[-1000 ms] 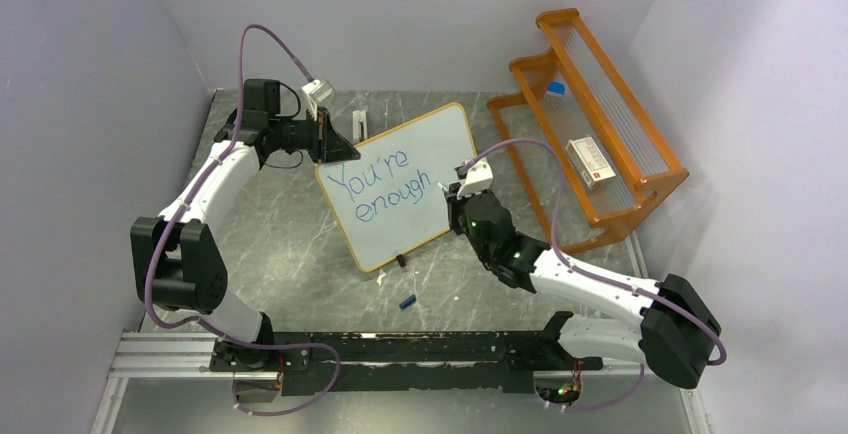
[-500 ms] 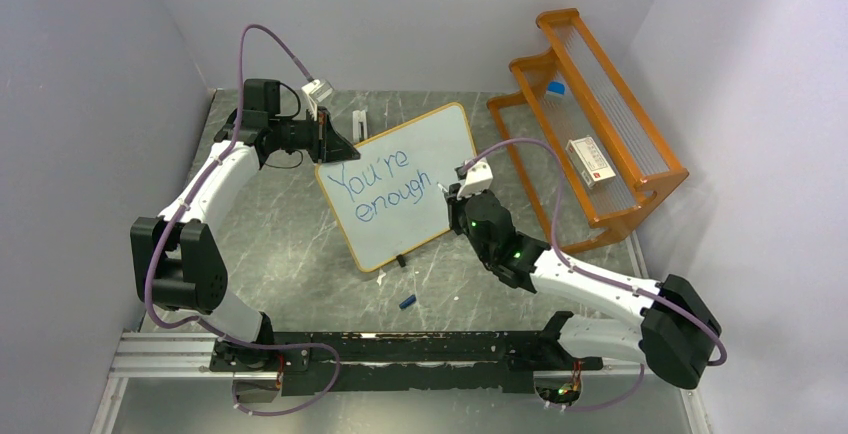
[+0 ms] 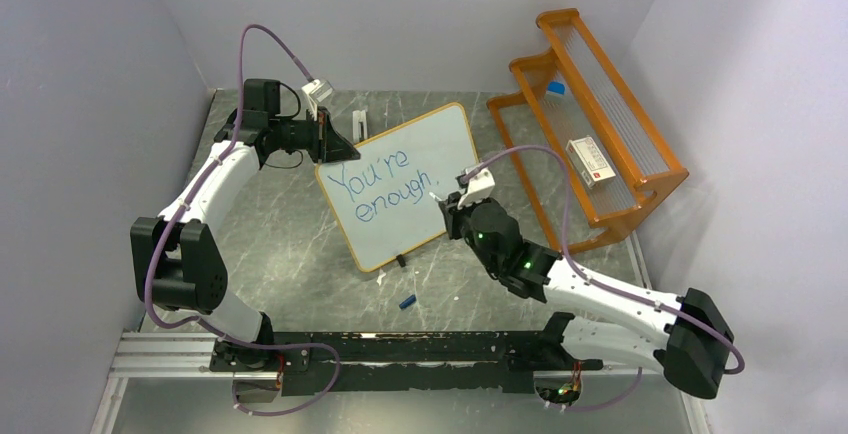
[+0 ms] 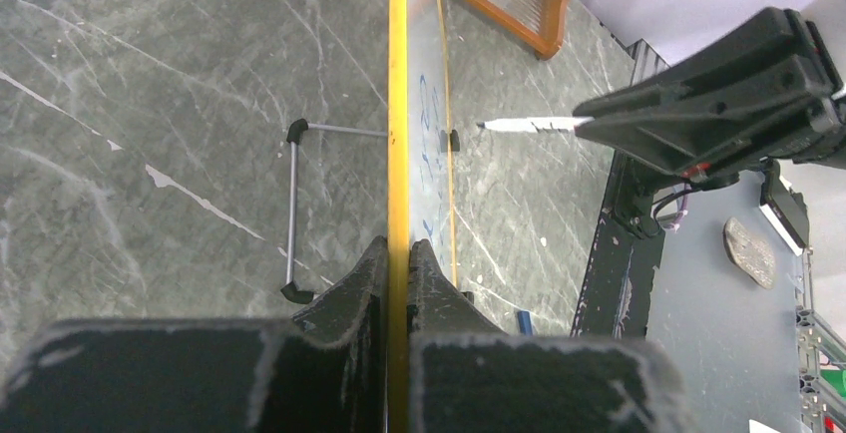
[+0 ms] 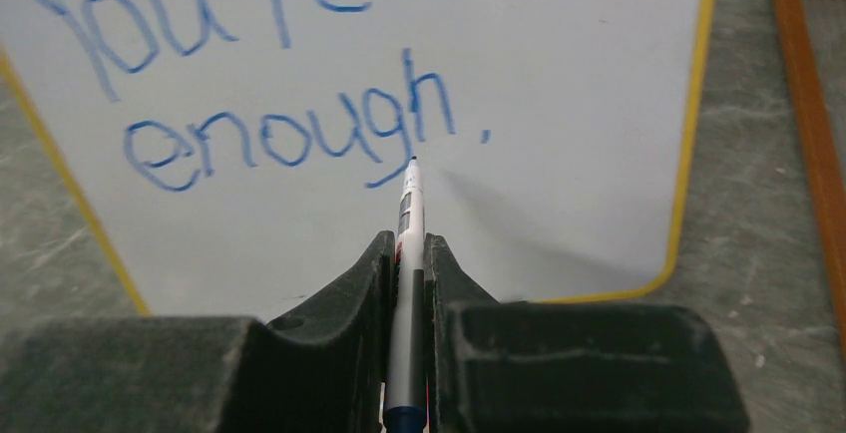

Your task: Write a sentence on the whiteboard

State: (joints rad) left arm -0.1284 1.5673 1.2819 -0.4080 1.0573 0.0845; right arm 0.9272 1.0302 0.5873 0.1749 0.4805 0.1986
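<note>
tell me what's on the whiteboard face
Blue handwriting on the whiteboard reads "You're enough" plus a small mark after it. The marker in the right gripper covers a strip of board below the "g".

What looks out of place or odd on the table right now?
Only a small blue piece, perhaps a marker cap, lying loose on the table in front of the whiteboard. The board stands angled, but the left tool grips its edge, so that looks intended. Nothing spilled or damaged.
</note>
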